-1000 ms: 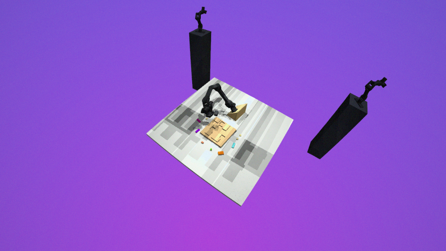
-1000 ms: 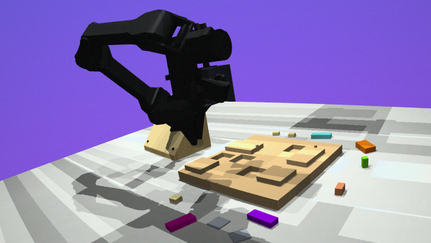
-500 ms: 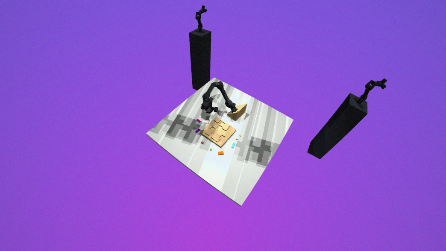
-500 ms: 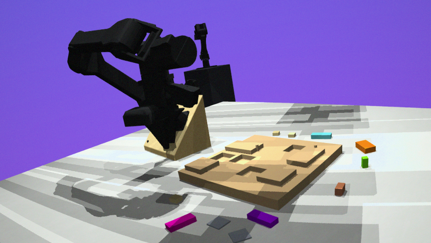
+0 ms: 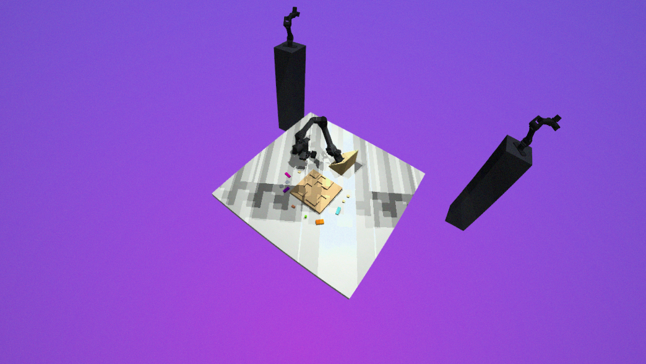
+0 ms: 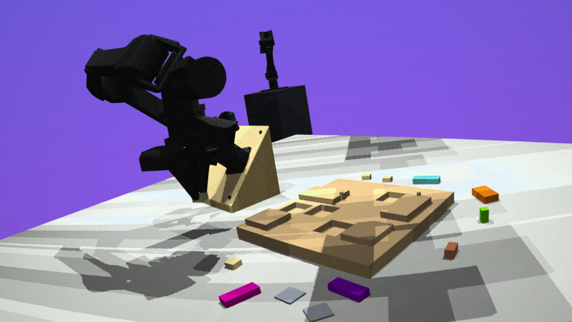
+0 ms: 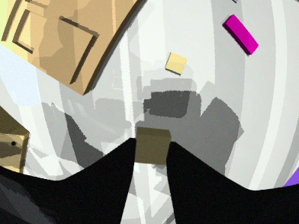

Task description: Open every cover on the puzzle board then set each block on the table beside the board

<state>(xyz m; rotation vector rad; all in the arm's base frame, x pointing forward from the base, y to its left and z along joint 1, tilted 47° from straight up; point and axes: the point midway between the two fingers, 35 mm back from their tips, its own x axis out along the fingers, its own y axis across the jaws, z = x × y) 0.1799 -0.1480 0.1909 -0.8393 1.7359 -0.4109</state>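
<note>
The tan puzzle board (image 5: 320, 208) (image 6: 296, 236) (image 7: 110, 23) lies flat. Its raised covers (image 6: 267, 218) (image 6: 320, 194) (image 6: 406, 207) (image 6: 366, 231) stand beside several uncovered wells, which look empty. My gripper (image 6: 195, 198) (image 7: 152, 147) is shut on a tan block (image 7: 152, 148), off the board on the arm-base side. The block hangs above the table and is hard to make out in the exterior view. One tan block (image 5: 299, 171) (image 6: 233, 263) (image 7: 175, 63) lies on the table near the board. Two more tan blocks (image 6: 366, 176) (image 6: 387, 178) lie beyond its far side.
The wooden wedge base (image 5: 345, 164) (image 6: 259, 172) stands near the gripper. Around the board lie magenta (image 6: 240, 295) (image 7: 241, 35), purple (image 6: 348, 289), brown (image 6: 451, 250), green (image 6: 484, 214), orange (image 6: 485, 194) and cyan (image 6: 426, 179) pieces, and two grey tiles (image 6: 290, 295) (image 6: 318, 311).
</note>
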